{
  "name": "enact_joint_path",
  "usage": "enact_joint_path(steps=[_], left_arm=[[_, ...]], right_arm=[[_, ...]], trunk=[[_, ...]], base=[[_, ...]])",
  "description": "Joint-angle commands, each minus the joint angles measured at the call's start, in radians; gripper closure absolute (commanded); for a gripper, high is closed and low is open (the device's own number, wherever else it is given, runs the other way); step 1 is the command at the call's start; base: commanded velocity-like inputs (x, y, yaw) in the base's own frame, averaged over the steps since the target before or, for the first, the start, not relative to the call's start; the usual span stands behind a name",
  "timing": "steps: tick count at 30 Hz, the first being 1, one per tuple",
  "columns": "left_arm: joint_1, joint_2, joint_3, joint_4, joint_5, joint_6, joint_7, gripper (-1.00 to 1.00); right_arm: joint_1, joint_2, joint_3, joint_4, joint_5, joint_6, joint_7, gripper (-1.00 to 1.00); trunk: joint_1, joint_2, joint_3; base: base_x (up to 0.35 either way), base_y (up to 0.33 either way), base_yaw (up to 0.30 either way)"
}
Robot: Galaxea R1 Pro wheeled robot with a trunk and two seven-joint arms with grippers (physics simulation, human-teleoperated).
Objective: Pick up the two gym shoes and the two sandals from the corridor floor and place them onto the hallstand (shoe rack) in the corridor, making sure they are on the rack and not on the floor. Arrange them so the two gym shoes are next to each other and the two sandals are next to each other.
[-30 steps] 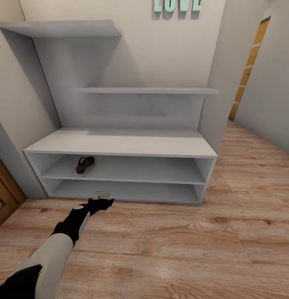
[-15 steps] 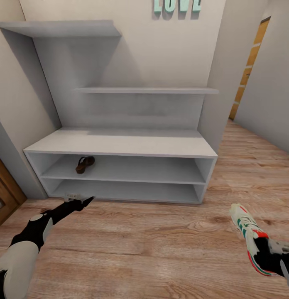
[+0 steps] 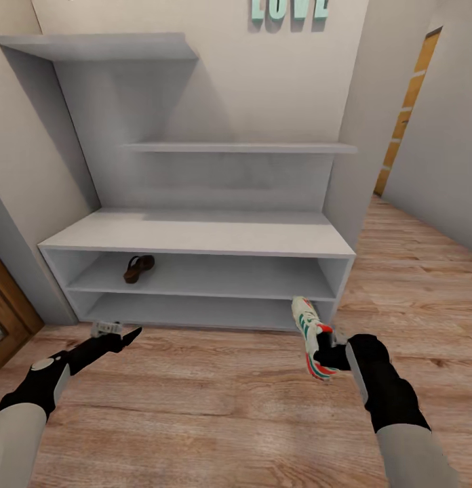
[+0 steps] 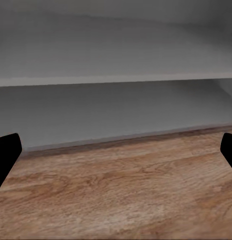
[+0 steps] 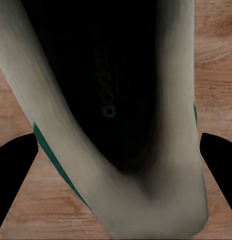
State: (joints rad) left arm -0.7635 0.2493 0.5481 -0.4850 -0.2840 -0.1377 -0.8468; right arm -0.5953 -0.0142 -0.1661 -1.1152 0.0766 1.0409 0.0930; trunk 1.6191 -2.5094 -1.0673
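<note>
My right gripper [image 3: 329, 354] is shut on the heel end of a white gym shoe [image 3: 308, 331] with green stripes and a red accent. It holds the shoe just above the corridor floor [image 3: 236, 393], in front of the right end of the hallstand [image 3: 195, 234]. The right wrist view looks into the gym shoe's dark insole [image 5: 108, 90], with a finger on either side. One brown sandal [image 3: 138, 268] lies at the left of the upper shelf slot. My left gripper [image 3: 118, 332] is open and empty, low before the rack's left end; its fingertips [image 4: 6, 152] are spread wide.
The rack's lower shelf slot [image 4: 116, 107] faces the left gripper. A wooden door [image 3: 5, 318] stands at the far left. The corridor runs on to the right, past an orange door frame [image 3: 405, 108]. Mint letters [image 3: 289, 8] hang on the wall above.
My right arm has come into view with the gym shoe, moving left and toward the rack's right end. My left arm has drawn back to the left, away from the lower slot.
</note>
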Motion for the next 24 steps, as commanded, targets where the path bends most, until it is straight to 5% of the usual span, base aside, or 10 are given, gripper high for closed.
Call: enact_joint_path(steps=[1, 17, 24], left_arm=[[0.001, -0.001, 0.007, 0.000, -0.010, -0.009, -0.005, -1.00], [0.003, -0.001, 0.007, 0.000, -0.013, -0.011, -0.005, -1.00], [0.003, -0.001, 0.006, 0.000, -0.013, -0.011, -0.005, -1.00]], right_arm=[[-0.043, 0.001, -0.001, 0.036, 0.016, 0.004, 0.009, 1.00], [-0.089, 0.000, -0.003, 0.096, 0.022, 0.004, 0.008, 1.00], [-0.120, 0.002, -0.002, 0.221, 0.020, 0.004, 0.006, 1.00]], trunk=[[0.000, 0.000, -0.001], [0.000, 0.000, -0.001], [0.000, 0.000, -0.001]], base=[[0.000, 0.000, 0.000], [0.000, 0.000, 0.000], [0.000, 0.000, 0.000]])
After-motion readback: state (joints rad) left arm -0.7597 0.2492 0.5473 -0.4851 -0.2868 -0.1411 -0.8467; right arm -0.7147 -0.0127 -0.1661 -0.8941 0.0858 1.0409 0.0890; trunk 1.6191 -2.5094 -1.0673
